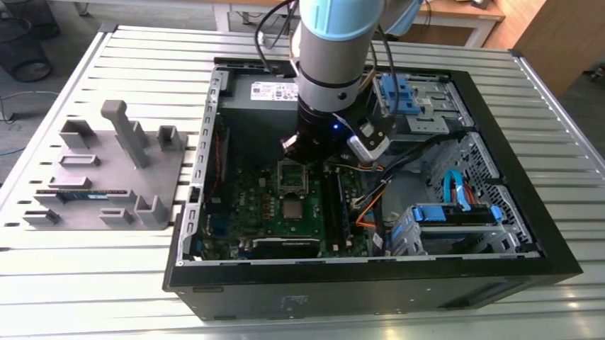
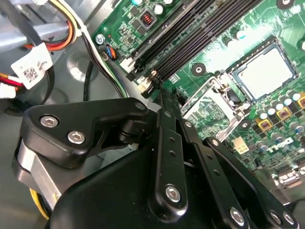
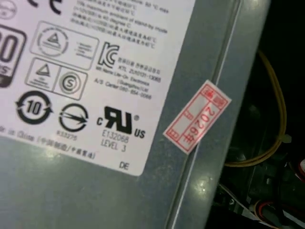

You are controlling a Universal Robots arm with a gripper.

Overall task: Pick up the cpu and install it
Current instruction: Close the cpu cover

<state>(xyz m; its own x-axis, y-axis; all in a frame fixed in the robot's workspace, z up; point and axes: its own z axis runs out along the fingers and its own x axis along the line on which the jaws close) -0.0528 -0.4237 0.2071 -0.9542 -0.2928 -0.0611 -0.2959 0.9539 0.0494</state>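
The cpu (image 2: 264, 71) is a silver-grey square lying flat in its socket on the green motherboard (image 2: 214, 43); in the exterior view the cpu (image 1: 294, 210) sits near the middle of the board. The silver hinged frame (image 2: 209, 102) stands swung open beside it, between the cpu and my gripper (image 2: 164, 98). The black fingers are drawn together with nothing seen between them, their tips close to the end of the black memory slots (image 2: 190, 43). My gripper (image 1: 307, 159) hangs low inside the case, over the far edge of the hinged frame (image 1: 291, 177).
The open black computer case (image 1: 529, 241) lies on a slatted metal table (image 1: 95, 283). A grey fixture (image 1: 104, 177) holding a memory stick (image 1: 81, 193) stands at the exterior view's left. Cable bundles (image 2: 71, 28) and blue drive bays (image 1: 454, 216) crowd the case. The power supply's label (image 3: 95, 71) is close.
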